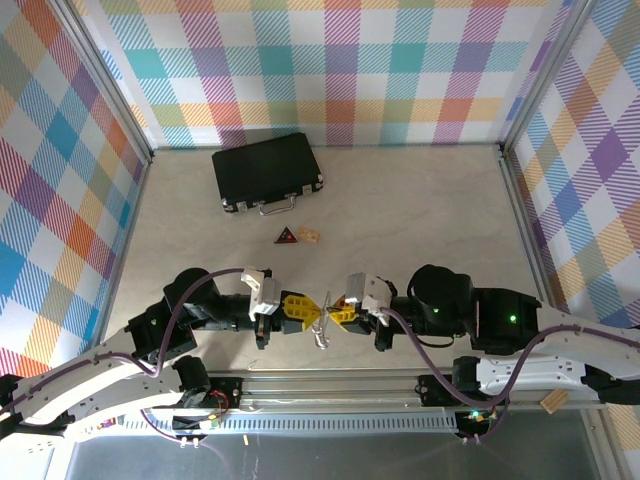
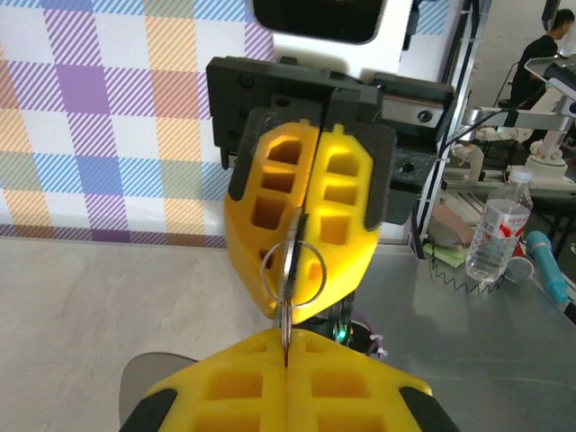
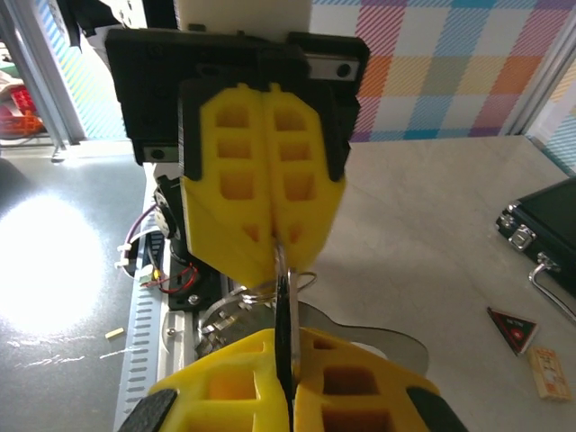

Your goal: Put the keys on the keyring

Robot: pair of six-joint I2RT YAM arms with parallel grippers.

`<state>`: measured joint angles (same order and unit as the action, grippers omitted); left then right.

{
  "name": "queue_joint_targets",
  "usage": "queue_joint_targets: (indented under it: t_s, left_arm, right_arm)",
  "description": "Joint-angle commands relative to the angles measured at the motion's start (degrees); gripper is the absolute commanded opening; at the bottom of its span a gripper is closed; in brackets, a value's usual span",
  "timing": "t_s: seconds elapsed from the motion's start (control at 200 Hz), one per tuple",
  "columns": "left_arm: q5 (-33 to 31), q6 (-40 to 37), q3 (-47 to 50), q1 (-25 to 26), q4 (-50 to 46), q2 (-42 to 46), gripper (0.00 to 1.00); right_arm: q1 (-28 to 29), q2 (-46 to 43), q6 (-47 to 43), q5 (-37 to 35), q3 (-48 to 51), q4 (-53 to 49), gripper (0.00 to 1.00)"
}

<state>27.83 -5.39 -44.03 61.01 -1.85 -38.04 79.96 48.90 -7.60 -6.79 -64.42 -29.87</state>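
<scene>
Where your two arms meet: high over the near edge of the table (image 1: 420, 215), tip to tip and just ahead of the mounting rail (image 1: 340, 382); the yellow fingers of both almost touch.
Left gripper (image 1: 313, 312): your fingers are pressed flat together with no gap between the pads, and a thin strip of silver metal is pinched edge-on in the seam.
Right gripper (image 1: 331, 313): clamped just as tight; from its wrist camera you see thin metal running out of its seam and into the fingertips opposite.
Keyring (image 1: 321, 327): held off the table between the two grippers and gripped from both sides. A round wire loop stands out just in front of the fingertips, and in your overhead view a short silver piece hangs below the gap.
Keys: you cannot tell whether a key sits among the metal between the fingers; it is edge-on and too small.
Black case (image 1: 267, 172): closed and lying flat at the far side of the table, metal handle toward the arms, well apart from the grippers.
Dark-red triangle (image 1: 288, 236) and tan chip (image 1: 309, 235): just beside each other on the table, between the case and the grippers.
</scene>
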Motion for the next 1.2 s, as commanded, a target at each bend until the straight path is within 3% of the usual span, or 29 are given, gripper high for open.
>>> queue_joint_targets:
  t_s: [0.0,0.27,0.455,0.505,0.6,0.705,0.87,1.01,1.195]
  left_arm:
    - [-1.4,-1.5,-2.2,0.2,-2.8,1.2,0.00]
    - [-2.9,-1.5,-1.1,0.2,-5.0,1.1,0.00]
    - [-7.3,-1.2,1.6,0.2,-3.1,1.3,0.00]
    - [-8.9,-1.1,2.0,0.2,-2.8,1.4,0.11]
    - [-12.1,-0.7,2.6,0.2,-2.8,1.2,0.45]
    - [-15.3,0.5,3.4,0.2,-3.2,1.8,0.59]
    - [-20.5,2.5,6.3,0.2,-1.9,5.2,0.90]
    - [-25.1,3.6,7.8,0.2,-3.2,7.2,1.00]
    - [-29.4,6.8,10.1,0.2,-3.9,8.0,1.00]
  right_arm:
    - [0.2,-0.8,-1.3,-2.7,-3.5,-1.5,0.00]
    - [0.2,1.7,-2.1,-4.7,-5.4,-3.4,0.00]
    - [0.2,4.0,-1.9,-7.5,-7.1,-5.5,0.00]
    - [0.3,5.2,-1.7,-9.0,-8.0,-6.8,0.00]
    - [0.2,7.9,-1.2,-12.4,-9.3,-9.1,0.00]
    - [0.2,10.9,-0.2,-16.5,-10.9,-11.6,0.00]
    - [-0.2,13.5,0.5,-19.7,-12.0,-13.5,0.00]
    - [-3.4,16.1,1.5,-19.6,-12.7,-15.1,0.00]
    - [-15.3,17.0,5.8,-8.6,-10.9,-13.3,0.00]
